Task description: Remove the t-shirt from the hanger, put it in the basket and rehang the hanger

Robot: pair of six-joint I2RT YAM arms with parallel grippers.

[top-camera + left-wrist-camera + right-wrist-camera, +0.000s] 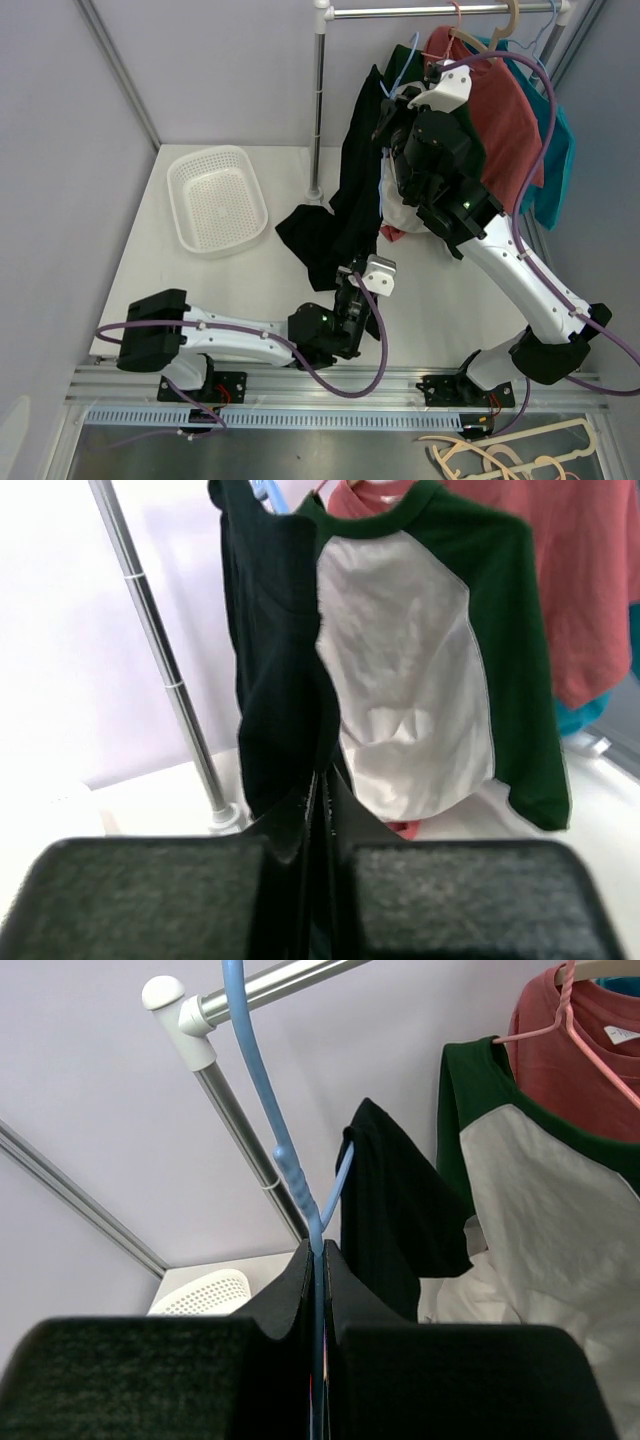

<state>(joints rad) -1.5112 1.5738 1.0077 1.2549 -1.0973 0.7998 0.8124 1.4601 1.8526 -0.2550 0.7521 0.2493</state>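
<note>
the black t-shirt [352, 190] hangs from a thin blue plastic hanger [262, 1070] just in front of the silver metal rail [440, 10] at the far right of the white table [250, 270]. its long axis runs neck to hem. the neck end is up at the hanger. the body slants down and toward the left in the top view, and the hem end hangs above the table just in front of the upright metal pole [318, 100]. 1 sleeve droops off the hanger's arm in the right wrist view.

the left gripper [320, 810] sits high over the table, its 2 fingers pressed together with a fold of the t-shirt's lower part pinched between them. the right gripper [317, 1260] is raised to the rail, its fingers clamped tight on the blue plastic hanger where the hook's stem meets the arm.

just beside the black t-shirt hangs a white shirt with dark green sleeves [400, 680], then a red shirt [505, 120] and a teal garment [560, 160] behind it.

a white perforated plastic basket [190, 165] rests open side up on the left part of the table, well apart from the t-shirt. only its own mesh floor shows inside.
</note>
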